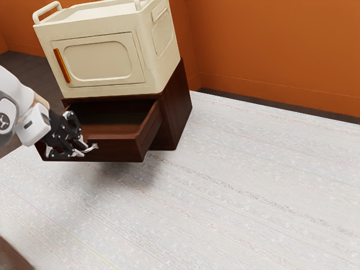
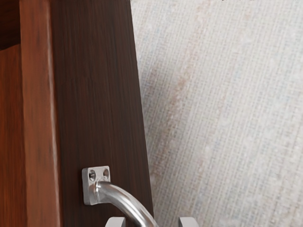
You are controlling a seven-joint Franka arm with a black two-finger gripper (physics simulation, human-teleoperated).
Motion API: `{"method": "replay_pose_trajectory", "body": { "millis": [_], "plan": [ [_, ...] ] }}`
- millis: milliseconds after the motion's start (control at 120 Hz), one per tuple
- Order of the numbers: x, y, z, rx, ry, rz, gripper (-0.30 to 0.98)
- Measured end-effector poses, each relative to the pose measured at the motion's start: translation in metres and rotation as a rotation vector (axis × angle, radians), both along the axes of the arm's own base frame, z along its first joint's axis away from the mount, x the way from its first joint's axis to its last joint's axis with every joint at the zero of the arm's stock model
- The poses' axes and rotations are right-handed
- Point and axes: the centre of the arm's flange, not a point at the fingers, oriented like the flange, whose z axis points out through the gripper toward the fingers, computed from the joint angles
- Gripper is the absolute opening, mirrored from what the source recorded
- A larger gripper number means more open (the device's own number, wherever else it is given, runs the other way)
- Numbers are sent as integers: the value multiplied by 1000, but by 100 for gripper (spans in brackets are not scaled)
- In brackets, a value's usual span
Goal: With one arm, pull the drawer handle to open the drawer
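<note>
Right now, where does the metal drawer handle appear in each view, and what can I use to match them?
Exterior view: the metal drawer handle is toward the exterior view's left, about mid-height.
Wrist view: the metal drawer handle curves out from its screw plate.
Shared landmark: the dark drawer front, which bears the handle in both.
</note>
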Motion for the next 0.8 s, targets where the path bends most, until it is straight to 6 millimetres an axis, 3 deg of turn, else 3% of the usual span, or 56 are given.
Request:
{"method": "replay_pose_trajectory", "body": {
  "millis": [283, 375, 450, 517, 592, 700, 800],
  "plan": [
    [-18, 1, 25, -15, -15, -3, 16],
    [-16, 1, 52, -14, -9, -16, 17],
    [-8, -5, 80, -7, 7, -32, 19],
    [7, -23, 109, 39, 45, -65, 21],
    [24, -31, 126, 66, 110, -64, 26],
    [49, -40, 134, 72, 215, -38, 42],
    [67, -59, 123, 93, 316, -10, 52]
  ]
}}
